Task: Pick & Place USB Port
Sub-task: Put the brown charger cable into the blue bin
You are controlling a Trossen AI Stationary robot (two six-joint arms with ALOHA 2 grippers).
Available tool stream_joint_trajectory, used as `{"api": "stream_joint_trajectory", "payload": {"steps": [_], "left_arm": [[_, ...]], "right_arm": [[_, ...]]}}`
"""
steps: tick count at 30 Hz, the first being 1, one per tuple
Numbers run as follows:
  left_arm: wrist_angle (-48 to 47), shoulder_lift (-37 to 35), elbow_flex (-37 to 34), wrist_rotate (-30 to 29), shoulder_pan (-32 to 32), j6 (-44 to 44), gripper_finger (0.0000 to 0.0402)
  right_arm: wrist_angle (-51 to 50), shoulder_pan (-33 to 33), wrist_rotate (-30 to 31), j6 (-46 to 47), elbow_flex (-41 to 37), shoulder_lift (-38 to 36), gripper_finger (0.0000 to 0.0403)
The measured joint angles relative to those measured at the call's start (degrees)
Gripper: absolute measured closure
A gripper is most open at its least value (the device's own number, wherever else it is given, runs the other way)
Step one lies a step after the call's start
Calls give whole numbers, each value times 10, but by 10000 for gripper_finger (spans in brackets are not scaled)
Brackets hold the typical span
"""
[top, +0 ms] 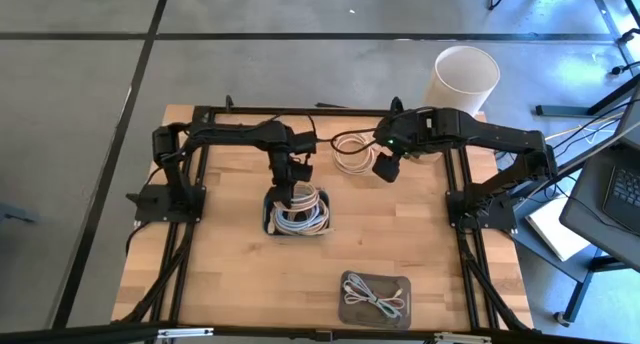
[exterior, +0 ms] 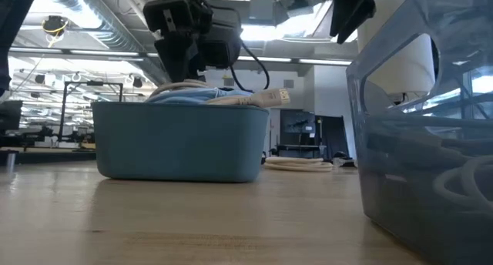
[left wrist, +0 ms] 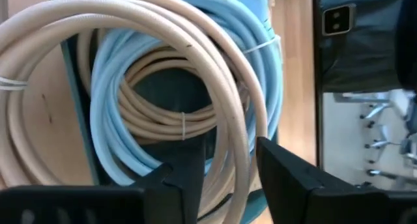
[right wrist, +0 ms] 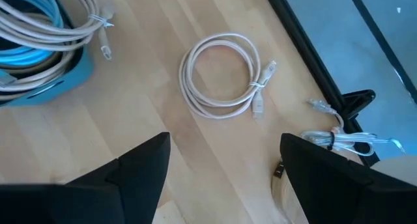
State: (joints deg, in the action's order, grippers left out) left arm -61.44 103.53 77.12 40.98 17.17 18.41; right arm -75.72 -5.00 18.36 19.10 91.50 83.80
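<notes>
Smooth beige coiled cable (left wrist: 215, 107) between left gripper (left wrist: 228, 178) jaws.

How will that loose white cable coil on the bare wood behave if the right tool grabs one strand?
The white cable coil is tied at one spot, so it would probably lift as one bundle but sag. Its free connector ends will likely dangle. It looks light and may slide under the right tool, open above it.

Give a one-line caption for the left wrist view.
Left gripper, fingers open, straddles a beige cable coiled with a light blue cable in the blue bin.
</notes>
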Motion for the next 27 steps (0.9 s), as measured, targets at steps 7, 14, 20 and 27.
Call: {"api": "stream_joint_trajectory", "payload": {"steps": [7, 14, 20, 27], "left_arm": [[-1, 0, 0, -34, -10, 10, 386], [-24, 0, 0, -99, -8, 8, 393], [-29, -2, 0, -98, -8, 8, 394], [-40, -35, 25, -160, -14, 6, 394]], "right_arm": [[0, 0, 1, 0, 0, 0, 107], [0, 0, 1, 2, 0, 0, 107], [0, 0, 0, 2, 0, 0, 107], [1, 0, -4, 4, 0, 0, 107]]}}
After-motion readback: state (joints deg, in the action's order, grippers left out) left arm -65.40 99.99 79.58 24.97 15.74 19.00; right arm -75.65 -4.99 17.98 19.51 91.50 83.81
